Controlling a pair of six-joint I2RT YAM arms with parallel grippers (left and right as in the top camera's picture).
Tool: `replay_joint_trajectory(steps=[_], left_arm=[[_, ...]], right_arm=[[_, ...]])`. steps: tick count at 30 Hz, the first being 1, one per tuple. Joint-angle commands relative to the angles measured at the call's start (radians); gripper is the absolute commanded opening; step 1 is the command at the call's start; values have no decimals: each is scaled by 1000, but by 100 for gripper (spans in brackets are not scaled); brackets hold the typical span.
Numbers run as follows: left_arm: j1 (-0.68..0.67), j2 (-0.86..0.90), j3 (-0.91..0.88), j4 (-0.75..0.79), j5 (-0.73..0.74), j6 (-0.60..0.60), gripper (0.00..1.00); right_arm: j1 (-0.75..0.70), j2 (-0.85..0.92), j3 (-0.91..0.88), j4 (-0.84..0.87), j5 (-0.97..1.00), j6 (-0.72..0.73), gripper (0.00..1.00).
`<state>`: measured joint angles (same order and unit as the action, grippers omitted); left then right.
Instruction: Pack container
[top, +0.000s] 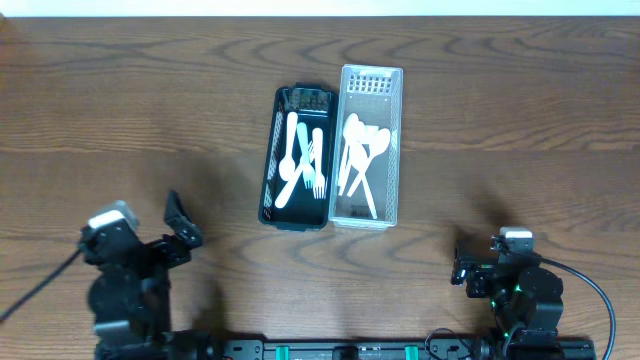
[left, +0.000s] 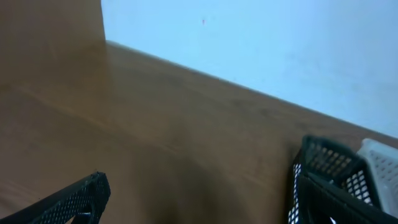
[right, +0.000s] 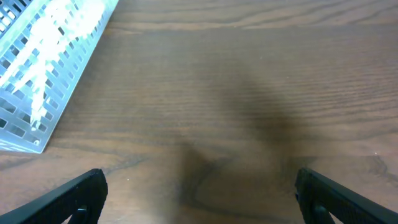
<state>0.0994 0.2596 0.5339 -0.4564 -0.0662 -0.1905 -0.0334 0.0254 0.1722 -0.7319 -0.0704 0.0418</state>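
**Grippers.** The left gripper (top: 182, 224) is seen with its jaws spread wide and nothing between them, over the near-left part of the table (top: 120, 120). The right gripper (right: 200, 186) is likewise spread wide and holds nothing, low over the wood at the near right.

**Views compared.** Both containers are shown whole only by the overhead camera.
- The black basket (top: 297, 155) and the clear basket (top: 367, 145) are set side by side at table centre, long walls together, well apart from both grippers.
- White forks (top: 305, 160) are seen lying in the black basket and white spoons (top: 358, 150) in the clear one.
- From the right wrist, only a corner of the clear basket is caught at upper left, its contents blurred.
- From the left wrist, one finger (left: 74, 199) is seen at lower left. A corner of the black basket is at the right edge, with the clear one just behind. The other finger overlaps the black one.

**Surface and room.** The table is dark brown wood with marked grain. A pale wall (left: 261, 43) beyond the far edge is shown by the left wrist and overhead cameras.

**Other.** A black cable (top: 598, 295) is looped beside the right arm.
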Motion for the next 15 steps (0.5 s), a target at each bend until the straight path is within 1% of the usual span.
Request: replay_joint_trajectory(steps=[1,7,15], left_arm=[[6,-95,-139,49,6,-59,98],[6,-217,-316,81,6,-59,98],[6,-225,-327,81,6,-59,98]], right_arm=[[8,-8,-11,2,3,13,99],[8,-8,-11,2,3,13,99],[8,-8,-11,2,3,13,99]])
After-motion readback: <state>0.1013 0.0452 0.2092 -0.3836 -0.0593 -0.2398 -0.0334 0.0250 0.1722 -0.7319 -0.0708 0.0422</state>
